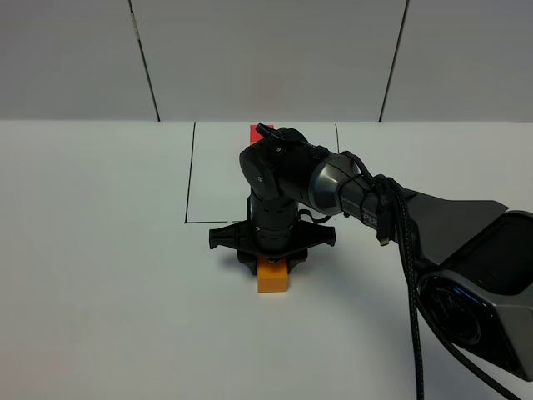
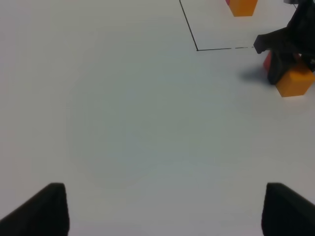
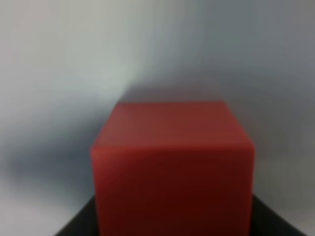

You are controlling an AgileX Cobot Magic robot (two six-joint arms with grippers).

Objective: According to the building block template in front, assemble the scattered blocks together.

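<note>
The red cube (image 3: 172, 167) fills the right wrist view, with dark fingers (image 3: 275, 223) flanking its lower edges. My right gripper (image 1: 272, 260) points straight down, shut on it, low over the table. In the high view the gripper hides this cube. Just in front stands the orange cube (image 1: 273, 276), close against the gripper. From the left wrist view a red sliver (image 2: 267, 61) shows behind the orange cube (image 2: 295, 81). The template (image 1: 261, 132) lies in its black square, mostly covered by the arm. My left gripper (image 2: 162, 211) is open and holds nothing.
The drawn black square (image 1: 190, 175) runs just behind the two cubes. The right arm's grey links and cable (image 1: 400, 217) cross from the right edge toward the centre. The template's orange half (image 2: 242, 7) shows at the edge of the left wrist view.
</note>
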